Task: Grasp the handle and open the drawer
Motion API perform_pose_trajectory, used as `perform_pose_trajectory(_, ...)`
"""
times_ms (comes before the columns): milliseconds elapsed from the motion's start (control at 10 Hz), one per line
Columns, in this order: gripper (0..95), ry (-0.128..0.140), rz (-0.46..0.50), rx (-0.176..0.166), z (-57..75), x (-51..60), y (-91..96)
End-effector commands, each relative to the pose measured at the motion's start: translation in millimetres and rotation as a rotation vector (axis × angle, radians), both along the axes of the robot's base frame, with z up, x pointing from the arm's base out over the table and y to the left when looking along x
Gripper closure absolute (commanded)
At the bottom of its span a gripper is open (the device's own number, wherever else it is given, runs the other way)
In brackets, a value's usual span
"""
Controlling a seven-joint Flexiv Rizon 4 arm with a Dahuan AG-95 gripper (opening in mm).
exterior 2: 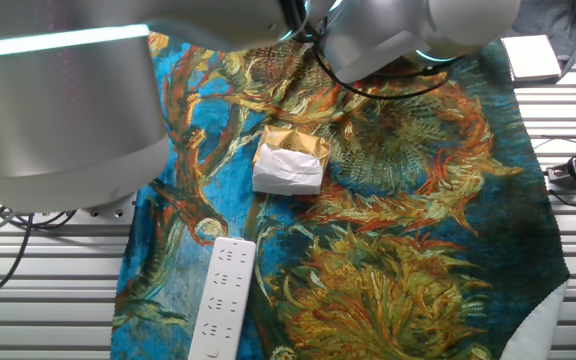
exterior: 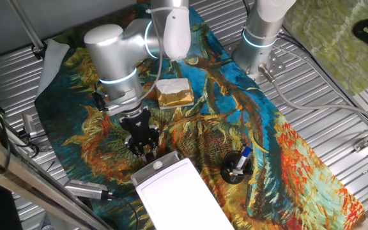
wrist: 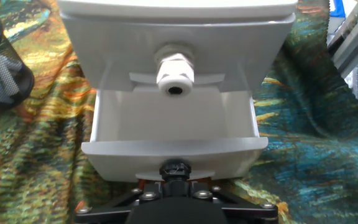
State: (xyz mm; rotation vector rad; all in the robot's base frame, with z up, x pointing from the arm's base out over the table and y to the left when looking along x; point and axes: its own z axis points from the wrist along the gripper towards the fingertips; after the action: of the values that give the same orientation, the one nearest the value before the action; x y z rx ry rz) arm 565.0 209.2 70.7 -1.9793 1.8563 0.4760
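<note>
Finds the hand [exterior: 147,152] low over the table [exterior: 299,160], right at the front end of the white box [exterior: 174,191], wrist and arm [exterior: 117,57] rising behind it. Shows, in the hand view, the drawer [wrist: 173,148] slid out of the box toward the camera, its shallow tray bare and open to the top, its front wall just above the dark body of the hand. Shows the hand mostly closed: fingertips tucked out of sight under that front wall, and in one fixed view merely close together against the box front. Cannot make out the handle on the drawer's front, hidden where wall and hand meet. Picks out a round white knob [wrist: 175,74] on the box face above the open tray. Places a black mesh pen holder [exterior: 237,167] just beside the box, a white-and-gold block [exterior: 173,92] well apart beyond the hand, and a slim white bar-shaped device [exterior 2: 223,295] flat on the patterned cloth [exterior 2: 408,240] near that block.
</note>
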Motion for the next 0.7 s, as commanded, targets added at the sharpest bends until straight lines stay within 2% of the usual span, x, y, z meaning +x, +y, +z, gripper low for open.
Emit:
perform_pose_trajectory(100, 95.0, 0.000, 0.002, 0.001, -2.2, 0.9, -0.2)
perform_pose_trajectory(700, 95.0, -0.003, 0.010, 0.001, -1.0, -0.2, -5.6)
